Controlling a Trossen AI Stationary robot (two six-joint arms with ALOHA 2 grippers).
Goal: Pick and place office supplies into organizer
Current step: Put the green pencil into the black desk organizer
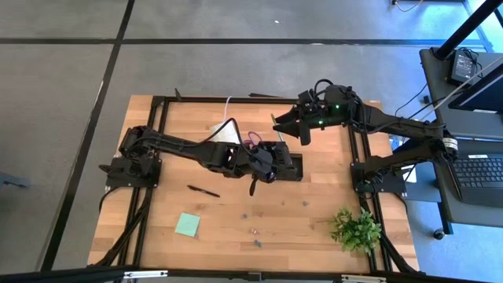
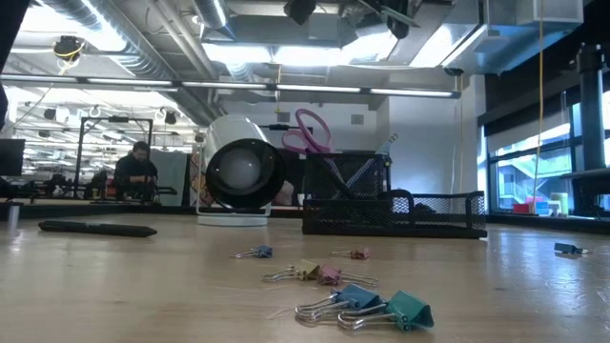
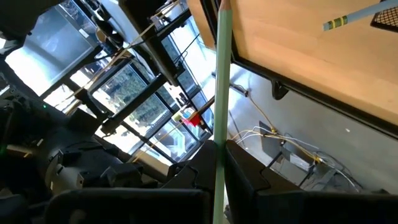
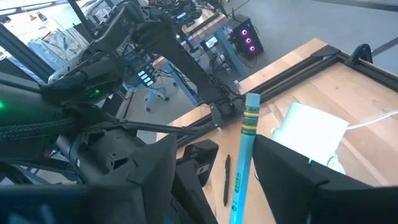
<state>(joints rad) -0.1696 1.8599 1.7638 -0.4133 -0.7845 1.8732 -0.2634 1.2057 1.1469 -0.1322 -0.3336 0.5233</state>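
While the left gripper (image 1: 253, 186) clamps a green pencil (image 3: 219, 112) beside the organizer (image 2: 393, 206), the right gripper (image 1: 284, 123) straddles the same pencil's eraser end, grip unclear. Risk: the arms work close together; the pencil may slip or miss its compartment.

Organizer (image 2: 391, 205): black mesh, sitting mid-table, purple scissors (image 2: 307, 131) standing in it, handles up. Black pen (image 1: 203, 190) lying flat on wood, well apart. Green sticky pad (image 1: 187, 225) lying near front edge. Binder clips (image 2: 367, 305) lying scattered on front wood.
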